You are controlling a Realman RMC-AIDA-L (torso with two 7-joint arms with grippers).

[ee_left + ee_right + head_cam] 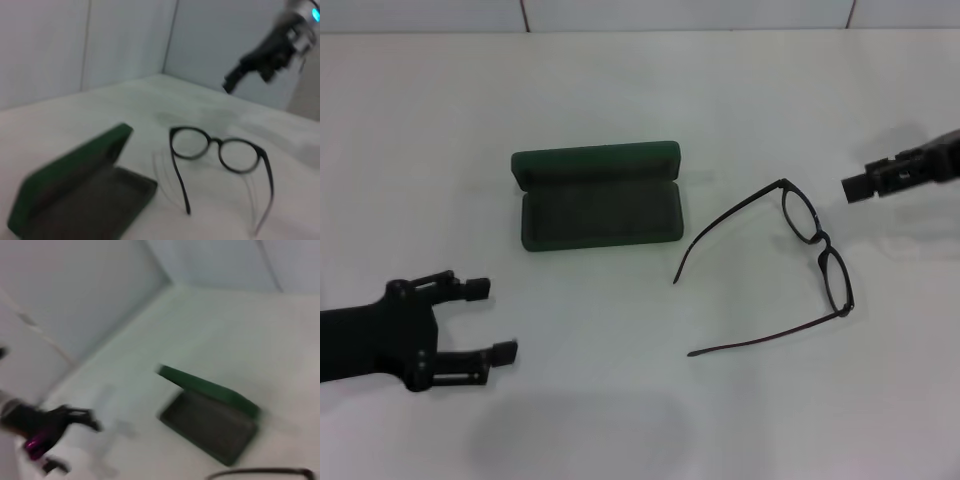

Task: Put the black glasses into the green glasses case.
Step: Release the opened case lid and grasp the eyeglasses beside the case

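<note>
The glasses [810, 255] lie unfolded just inward of the right pincer [855, 187], the nearer one. Its fingers are open. The left pincer [490, 320] gapes wide, well off from the case [598, 200].

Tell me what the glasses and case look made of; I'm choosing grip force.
Glasses: thin black frame, probably plastic, smooth with a slight sheen; clear lenses; slim temples that look flexible. Case: open, dark green matte hard shell, possibly leatherette over a stiff core; the inside looks dark and soft, like felt.
</note>
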